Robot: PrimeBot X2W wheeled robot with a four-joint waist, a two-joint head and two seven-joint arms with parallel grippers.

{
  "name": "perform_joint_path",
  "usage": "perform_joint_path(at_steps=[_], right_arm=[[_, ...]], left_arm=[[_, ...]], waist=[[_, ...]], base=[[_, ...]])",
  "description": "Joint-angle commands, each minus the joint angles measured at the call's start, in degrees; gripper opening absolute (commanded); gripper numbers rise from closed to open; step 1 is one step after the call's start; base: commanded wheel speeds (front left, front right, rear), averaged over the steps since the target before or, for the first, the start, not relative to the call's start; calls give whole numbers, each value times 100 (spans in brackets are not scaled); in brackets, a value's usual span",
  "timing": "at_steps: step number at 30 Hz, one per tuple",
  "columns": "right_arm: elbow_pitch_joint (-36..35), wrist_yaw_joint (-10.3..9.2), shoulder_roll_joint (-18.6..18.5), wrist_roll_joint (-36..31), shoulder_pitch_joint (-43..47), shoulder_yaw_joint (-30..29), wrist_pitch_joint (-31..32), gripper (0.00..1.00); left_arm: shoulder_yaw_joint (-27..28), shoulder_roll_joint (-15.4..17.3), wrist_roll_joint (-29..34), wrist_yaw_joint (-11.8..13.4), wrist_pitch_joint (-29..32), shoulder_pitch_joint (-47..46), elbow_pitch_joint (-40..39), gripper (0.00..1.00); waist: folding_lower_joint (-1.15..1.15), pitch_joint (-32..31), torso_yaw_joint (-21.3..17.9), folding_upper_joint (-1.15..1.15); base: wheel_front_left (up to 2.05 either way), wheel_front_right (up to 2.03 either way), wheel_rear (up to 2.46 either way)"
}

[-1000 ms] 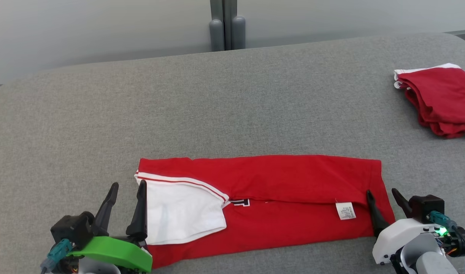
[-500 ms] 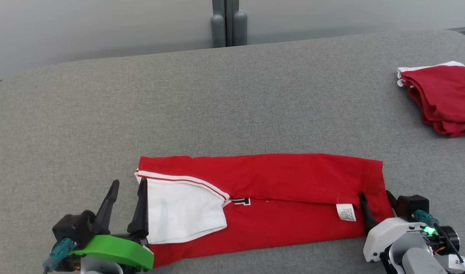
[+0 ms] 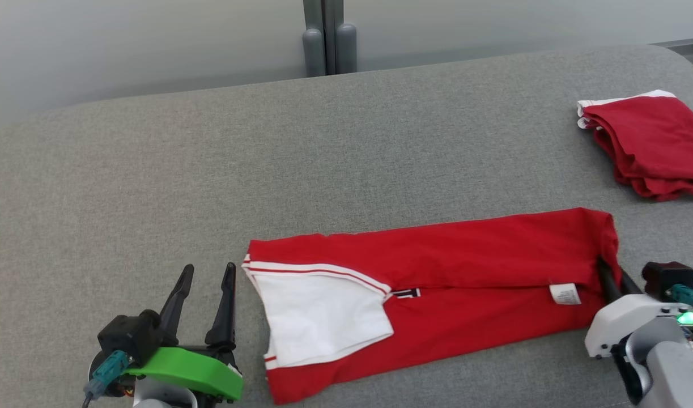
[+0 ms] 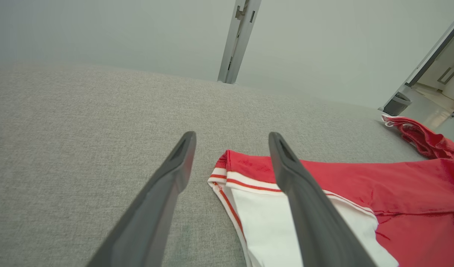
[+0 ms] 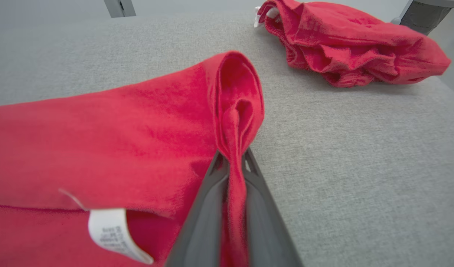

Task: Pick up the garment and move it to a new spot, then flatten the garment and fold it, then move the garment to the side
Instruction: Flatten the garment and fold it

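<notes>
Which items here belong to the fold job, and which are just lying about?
In the job:
- red-and-white garment, right end pinched in the right hand
- left hand, open, near the white end

Lying about:
- folded red pile, far right
- grey posts behind the table

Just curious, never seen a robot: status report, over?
Right gripper shut on garment end. Left gripper open, beside its white end. Red pile far right, apart.

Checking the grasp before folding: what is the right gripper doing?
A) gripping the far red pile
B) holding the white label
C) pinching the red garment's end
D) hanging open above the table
C: the right gripper is closed on a bunched fold at the end of the red garment.
</notes>
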Motion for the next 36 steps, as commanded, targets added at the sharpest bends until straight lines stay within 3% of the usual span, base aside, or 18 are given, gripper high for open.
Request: perform_joint_path(at_steps=[1,9,14,26,36], right_arm=[[-65,-12,-206,123,-57,-118,73,0],[-456,-12,-574,684,13,-670,706,0],[-964,-11,-376,989,135,-479,1087,0],[-2464,-11,487,1630,469,770,1762,0],[-2396,-9,664,2395,254,2489,1649,0]], left_arm=[[-4,-15,44,-28,-15,-101,22,100],[1,-151,119,-110,-15,-91,167,100],[49,-222,165,-147,-15,-69,231,100],[96,-276,211,-228,-16,-73,338,100],[29,-308,234,-296,-15,-154,412,100]], waist=[[0,-13,-24,0],[0,-101,-135,0],[0,-172,-181,0],[0,-261,-92,0],[0,-286,172,0]], base=[[0,0,0],[0,0,0],[0,0,0],[0,0,0],[0,0,0]])
